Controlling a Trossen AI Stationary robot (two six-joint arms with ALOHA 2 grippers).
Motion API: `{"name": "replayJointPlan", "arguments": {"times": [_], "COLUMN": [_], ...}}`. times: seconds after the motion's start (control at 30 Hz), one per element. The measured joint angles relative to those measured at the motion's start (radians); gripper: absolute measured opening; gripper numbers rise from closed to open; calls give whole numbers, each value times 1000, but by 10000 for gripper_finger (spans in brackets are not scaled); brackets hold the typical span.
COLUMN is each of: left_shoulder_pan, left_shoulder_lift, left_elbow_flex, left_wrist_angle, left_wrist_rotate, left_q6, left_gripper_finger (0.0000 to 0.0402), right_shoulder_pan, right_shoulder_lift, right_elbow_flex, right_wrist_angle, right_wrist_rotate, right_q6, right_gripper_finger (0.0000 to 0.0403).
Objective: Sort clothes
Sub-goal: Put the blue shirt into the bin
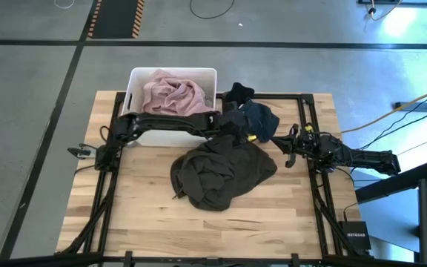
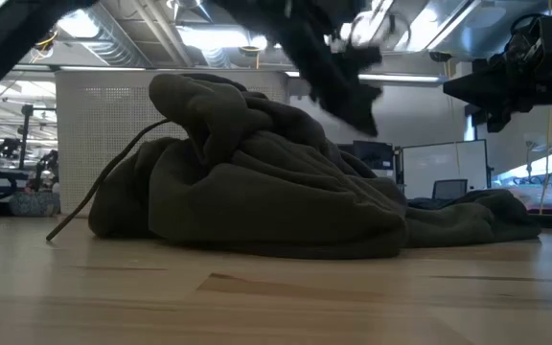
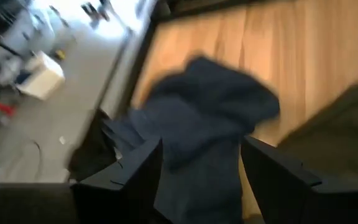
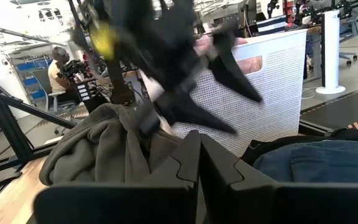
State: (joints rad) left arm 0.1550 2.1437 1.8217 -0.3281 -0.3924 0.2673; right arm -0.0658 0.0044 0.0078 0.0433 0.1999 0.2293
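Observation:
A large dark olive-grey garment (image 1: 221, 170) lies heaped in the middle of the table. A navy blue garment (image 1: 264, 117) lies behind it, with a black garment (image 1: 237, 93) at the far edge beside it. A pale pink garment (image 1: 173, 93) fills the white tub (image 1: 136, 74). My left gripper (image 3: 201, 142) hangs open over the navy garment (image 3: 210, 106), slanting down, with a finger to either side above it. My right gripper (image 1: 282, 144) waits shut and level at the table's right side.
The white tub stands at the far left of the table, and my left arm reaches across in front of it. Bare wood lies along the near edge and at the near left. Black frame rails (image 1: 310, 126) run along both sides of the table.

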Motion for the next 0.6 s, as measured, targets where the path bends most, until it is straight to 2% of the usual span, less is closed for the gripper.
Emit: {"name": "replayJointPlan", "arguments": {"times": [0.37,0.6], "left_shoulder_pan": [55,61], "left_shoulder_lift": [104,122], "left_elbow_flex": [-1,0], "left_wrist_angle": [-141,-148], "left_wrist_rotate": [12,10], "left_q6": [-27,-6], "left_gripper_finger": [214,214], "right_shoulder_pan": [0,0], "right_shoulder_lift": [0,0], "right_elbow_flex": [0,0], "right_wrist_angle": [0,0], "right_wrist_rotate": [0,7], "right_q6": [0,0], "right_gripper_finger": [15,15]}}
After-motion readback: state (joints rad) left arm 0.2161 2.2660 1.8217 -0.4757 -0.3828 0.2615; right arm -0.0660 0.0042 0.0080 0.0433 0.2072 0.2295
